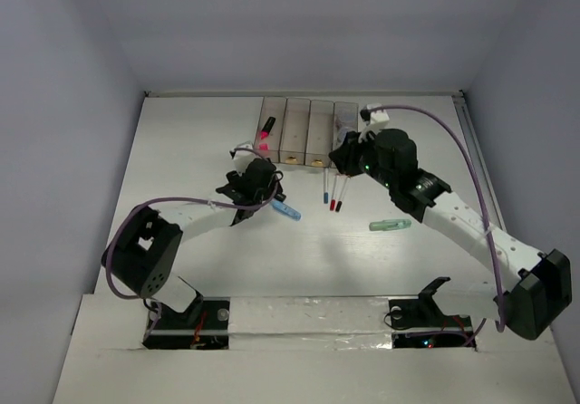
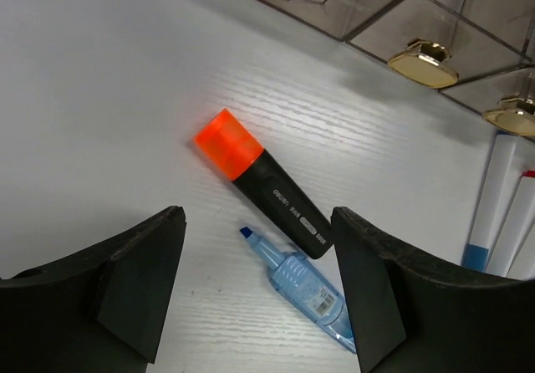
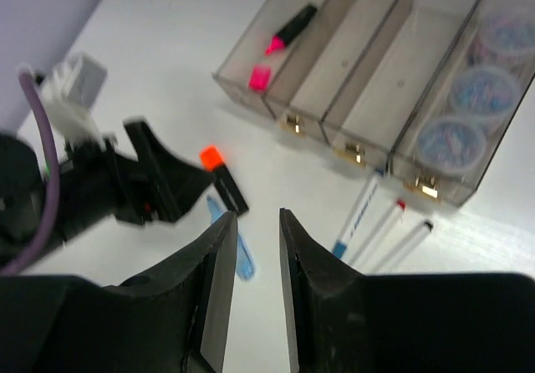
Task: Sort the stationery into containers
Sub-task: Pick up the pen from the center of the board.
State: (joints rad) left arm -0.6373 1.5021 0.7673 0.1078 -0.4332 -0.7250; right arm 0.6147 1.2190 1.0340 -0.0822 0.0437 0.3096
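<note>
The four joined bins [image 1: 306, 130] stand at the back. A pink highlighter [image 1: 265, 135] lies in the leftmost bin [image 3: 276, 43], and three round pots [image 3: 478, 93] fill the rightmost. My left gripper [image 2: 257, 247] is open and empty, low over the table, with the orange highlighter [image 2: 263, 185] and the light blue marker [image 2: 305, 285] lying between its fingers. My right gripper [image 3: 257, 222] hovers in front of the bins, its jaws a narrow gap apart and empty. Three thin white pens [image 1: 332, 191] lie in front of the bins. A pale green marker [image 1: 390, 225] lies to the right.
The left gripper [image 3: 142, 181] shows in the right wrist view, next to the orange highlighter [image 3: 221, 181]. The two middle bins [image 3: 368, 47] hold nothing. Small gold tabs [image 2: 424, 62] mark the bin fronts. Grey walls enclose the table on three sides.
</note>
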